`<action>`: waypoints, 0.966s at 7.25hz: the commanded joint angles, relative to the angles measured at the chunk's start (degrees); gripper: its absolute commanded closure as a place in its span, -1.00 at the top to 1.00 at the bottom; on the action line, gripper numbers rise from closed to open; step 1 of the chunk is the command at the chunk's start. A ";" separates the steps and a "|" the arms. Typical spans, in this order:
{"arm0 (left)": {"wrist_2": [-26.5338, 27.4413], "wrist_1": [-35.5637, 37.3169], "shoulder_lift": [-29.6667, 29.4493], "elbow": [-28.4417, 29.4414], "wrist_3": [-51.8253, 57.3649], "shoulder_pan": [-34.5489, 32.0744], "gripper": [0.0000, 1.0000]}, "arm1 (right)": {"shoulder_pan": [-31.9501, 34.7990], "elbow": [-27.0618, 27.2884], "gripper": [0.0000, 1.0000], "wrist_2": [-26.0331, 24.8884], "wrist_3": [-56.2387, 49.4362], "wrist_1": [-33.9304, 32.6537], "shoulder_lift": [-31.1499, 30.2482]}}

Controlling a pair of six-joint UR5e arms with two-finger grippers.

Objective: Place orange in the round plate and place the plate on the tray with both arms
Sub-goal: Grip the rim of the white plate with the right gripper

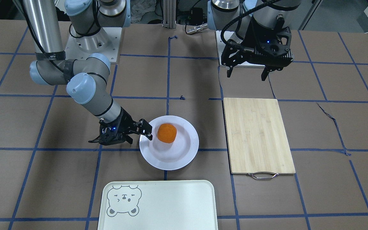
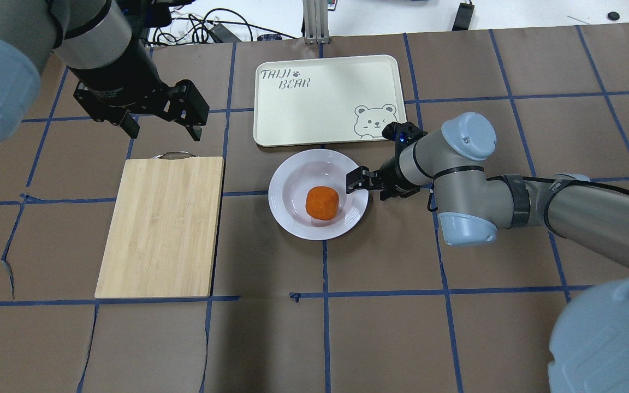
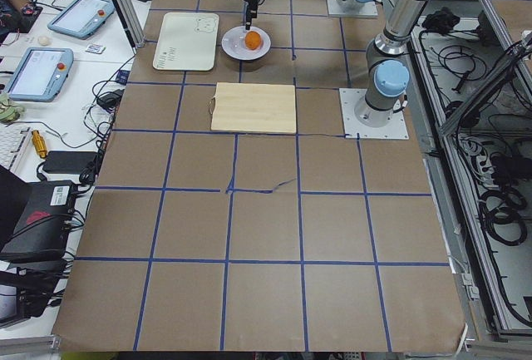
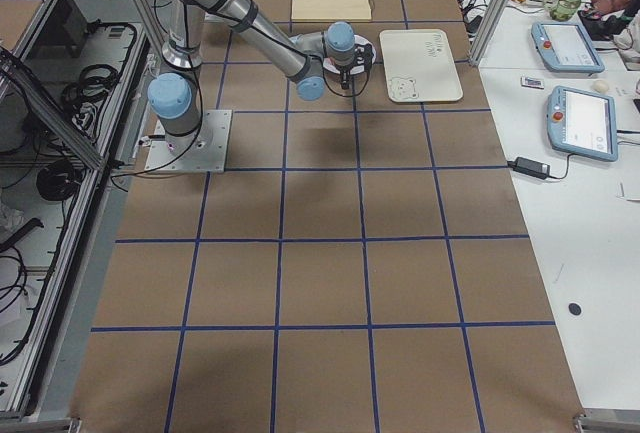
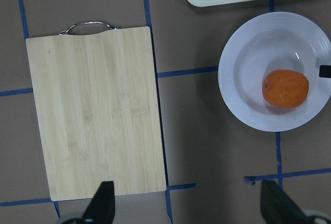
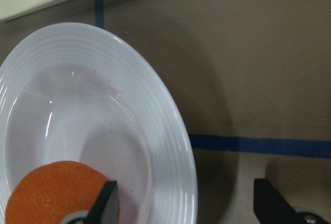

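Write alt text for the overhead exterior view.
An orange sits in the round plate, the open right gripper straddling the plate's rim. The tray lies just beyond; the left gripper hangs open near a bamboo cutting board.

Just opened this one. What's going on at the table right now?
The orange already sits in the round plate, which rests on the table just beside the tray, not on it. The right gripper is low at the plate's edge, open, one finger over the plate's inside and the other outside the rim, not closed on it. The left gripper hangs open and empty, raised near the cutting board.
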 commanded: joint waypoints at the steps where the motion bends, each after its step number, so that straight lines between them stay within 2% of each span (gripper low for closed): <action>1: 0.15 -0.02 0.00 0.08 -0.01 -0.01 1.00 | 0.87 -0.31 0.41 0.09 0.18 -0.49 0.29; 7: 0.32 -0.02 0.00 0.16 -0.01 -0.01 1.00 | 2.10 -0.23 0.24 0.00 0.36 -0.05 0.91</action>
